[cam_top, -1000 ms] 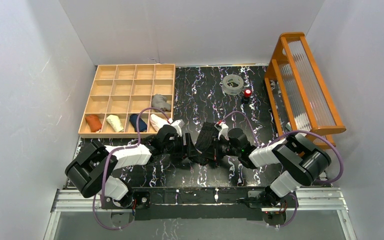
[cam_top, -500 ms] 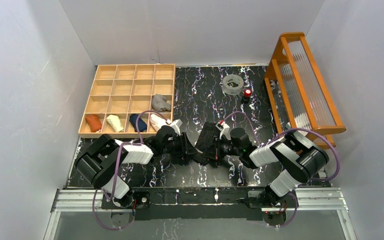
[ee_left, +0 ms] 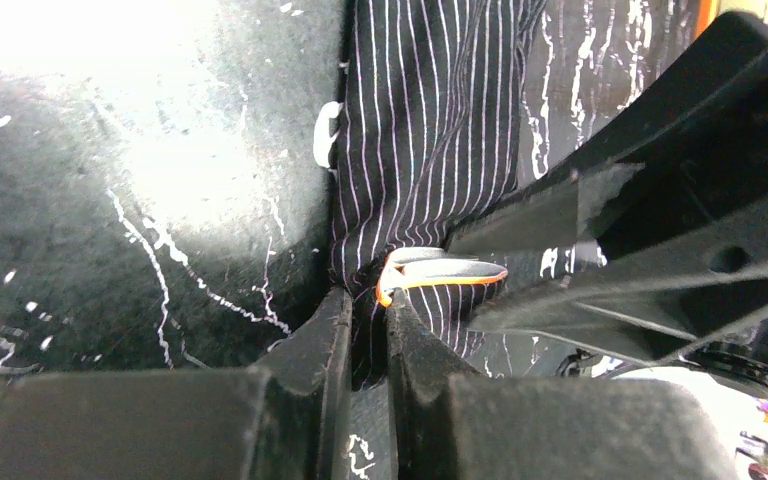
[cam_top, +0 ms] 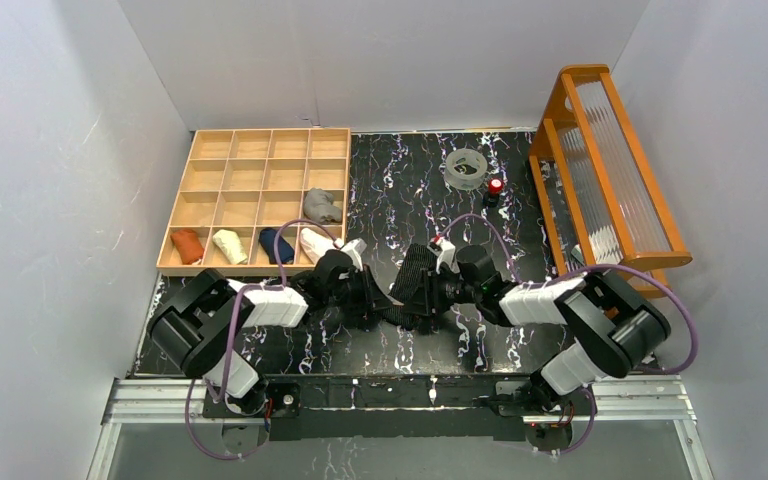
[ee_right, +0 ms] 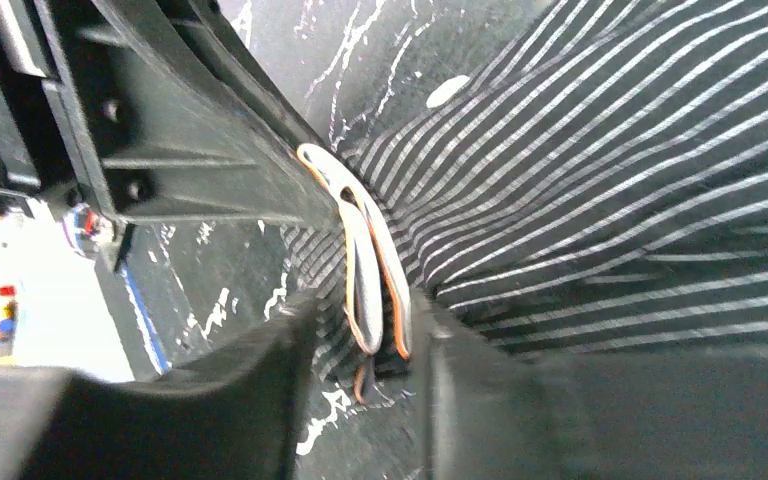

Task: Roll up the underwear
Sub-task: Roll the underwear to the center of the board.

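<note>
On the black table (cam_top: 400, 190), the striped underwear (cam_top: 415, 275) lay near the front middle, with both arms on it.
An orange rack (cam_top: 584, 72) stood to the right and a wooden tray (cam_top: 270, 131) to the left. The left gripper (ee_left: 365, 298) was clamped on the cloth's edge. The right gripper (ee_right: 368, 305) stood with its jaws apart, either side of the grey waistband (ee_right: 356, 250).

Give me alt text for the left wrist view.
The left tool pinches the edge of black, pale-striped cloth underwear beside its grey, orange-trimmed waistband. The right tool fills the right side, its tips at that waistband, above a black marbled table.
</note>
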You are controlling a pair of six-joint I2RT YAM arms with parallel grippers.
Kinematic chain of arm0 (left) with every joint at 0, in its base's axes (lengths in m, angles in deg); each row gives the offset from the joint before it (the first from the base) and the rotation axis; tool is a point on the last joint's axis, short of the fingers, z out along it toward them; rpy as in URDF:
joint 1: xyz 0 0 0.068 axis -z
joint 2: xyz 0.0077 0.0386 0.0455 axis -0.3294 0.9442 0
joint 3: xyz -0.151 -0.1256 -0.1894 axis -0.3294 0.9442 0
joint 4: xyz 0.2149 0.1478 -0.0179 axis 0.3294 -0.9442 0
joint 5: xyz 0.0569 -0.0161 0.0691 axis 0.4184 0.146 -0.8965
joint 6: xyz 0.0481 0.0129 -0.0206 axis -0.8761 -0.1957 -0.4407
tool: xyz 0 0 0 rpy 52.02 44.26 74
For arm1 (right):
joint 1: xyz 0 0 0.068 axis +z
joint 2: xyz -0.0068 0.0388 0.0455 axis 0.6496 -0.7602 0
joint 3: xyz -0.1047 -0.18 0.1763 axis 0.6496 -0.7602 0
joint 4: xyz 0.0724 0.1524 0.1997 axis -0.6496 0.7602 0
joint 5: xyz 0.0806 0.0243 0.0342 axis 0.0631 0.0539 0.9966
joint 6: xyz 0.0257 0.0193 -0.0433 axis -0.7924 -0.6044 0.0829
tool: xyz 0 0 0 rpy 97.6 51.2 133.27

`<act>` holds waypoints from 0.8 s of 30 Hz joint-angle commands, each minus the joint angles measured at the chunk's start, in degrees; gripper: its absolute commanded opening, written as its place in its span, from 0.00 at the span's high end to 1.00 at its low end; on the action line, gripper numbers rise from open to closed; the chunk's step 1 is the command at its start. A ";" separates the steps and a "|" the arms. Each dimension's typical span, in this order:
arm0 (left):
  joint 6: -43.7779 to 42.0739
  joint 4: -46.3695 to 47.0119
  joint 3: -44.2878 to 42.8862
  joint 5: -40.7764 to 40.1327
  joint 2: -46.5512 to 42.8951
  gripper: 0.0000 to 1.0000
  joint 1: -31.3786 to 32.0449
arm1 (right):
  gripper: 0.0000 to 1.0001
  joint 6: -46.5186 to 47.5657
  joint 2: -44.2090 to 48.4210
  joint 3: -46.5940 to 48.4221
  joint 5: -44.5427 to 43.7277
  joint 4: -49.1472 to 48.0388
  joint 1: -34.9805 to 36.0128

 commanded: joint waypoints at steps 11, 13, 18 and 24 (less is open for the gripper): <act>1.46 -39.22 0.97 -28.00 -22.60 1.00 -2.42 | 0.33 24.54 11.04 -2.02 -5.42 -12.24 4.94; 2.92 -41.50 1.77 -29.03 -25.38 1.00 -2.56 | 0.33 36.44 11.05 -1.50 -8.06 -12.61 9.59; 2.96 -41.43 3.03 -25.24 -25.03 1.00 -2.67 | 0.33 56.30 5.92 -0.51 -11.64 -16.69 17.73; 1.59 -38.79 3.20 -20.59 -22.05 1.00 -2.68 | 0.33 67.73 -1.18 1.10 -15.34 -22.28 26.29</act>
